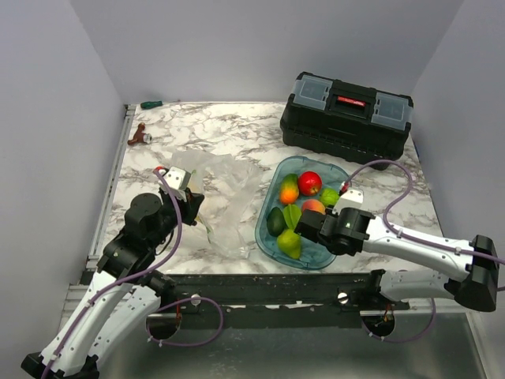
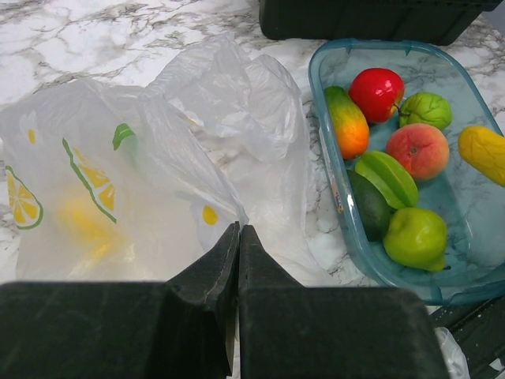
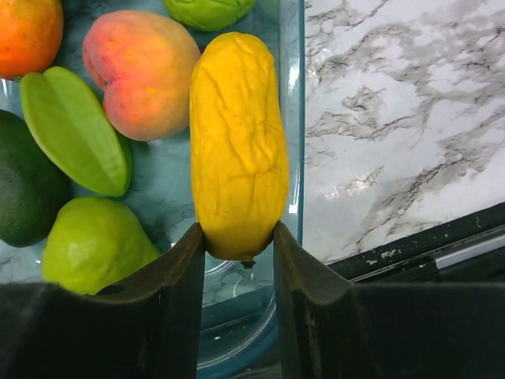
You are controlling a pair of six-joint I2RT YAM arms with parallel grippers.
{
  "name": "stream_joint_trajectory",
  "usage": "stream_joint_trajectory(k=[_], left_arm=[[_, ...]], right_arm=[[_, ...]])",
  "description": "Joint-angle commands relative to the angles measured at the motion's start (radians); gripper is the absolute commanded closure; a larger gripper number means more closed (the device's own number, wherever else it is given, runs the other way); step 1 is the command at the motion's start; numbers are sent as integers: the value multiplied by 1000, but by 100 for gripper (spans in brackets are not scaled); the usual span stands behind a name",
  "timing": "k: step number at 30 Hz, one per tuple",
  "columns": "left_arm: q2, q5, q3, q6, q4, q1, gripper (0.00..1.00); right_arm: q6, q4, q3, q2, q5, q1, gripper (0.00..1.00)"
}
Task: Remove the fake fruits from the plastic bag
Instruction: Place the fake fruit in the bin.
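Right gripper (image 3: pixel 239 237): jaws part-closed on one end of the wrinkled yellow fruit (image 3: pixel 237 134), a pad on each side; only the tip is clamped. It's held up clear of the floor of the blue-tinted tray (image 3: pixel 290 95). It hangs in the air near the tray wall, clear of the peach (image 3: pixel 138 71), with the green pear (image 3: pixel 91 245) lower down to one side.

Left gripper (image 2: pixel 238 237): jaws pressed together, apparently nipping the plastic bag (image 2: pixel 158 174), which lies crumpled on the marble table (image 2: pixel 71 39) beside the tray; a blurred yellow patch shows through the film, either fruit or print, can't say.

Risks as I read them:
- an end-only grip on glossy plastic means the fruit could pivot or squirt out;
- released this near the wall, it may roll over the rim;
- thin film could slip from the left jaws, dropping whatever's inside.
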Motion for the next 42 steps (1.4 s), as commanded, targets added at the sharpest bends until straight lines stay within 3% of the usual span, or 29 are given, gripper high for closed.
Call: stream_joint_trajectory(k=[1,7,11,13,24,27,37,42], left_arm=[[-10,-7,6,0,8,4,100],[-8,19,5,-1,7,4,100],[-1,24,7,-2,4,5,100],[-2,22,6,-2,4,4,100],[5,20,4,0,7,4,100],[14,26,12,0,3,4,100],[-2,10,2,1,5,4,100],[5,38,6,4,7,4,100]], right_arm=[[14,-31,6,46,62,1,99],[-77,145,-49,96,29,-5,96],[-109,187,-51,171,20,-6,87],[-116,187,-50,211,24,-7,77],[-138,249,-87,251,-2,-10,59],[-163,272,-95,252,-16,-11,50],[-273,217,79,238,33,-12,43],[-475,453,119,195,-19,-13,43]])
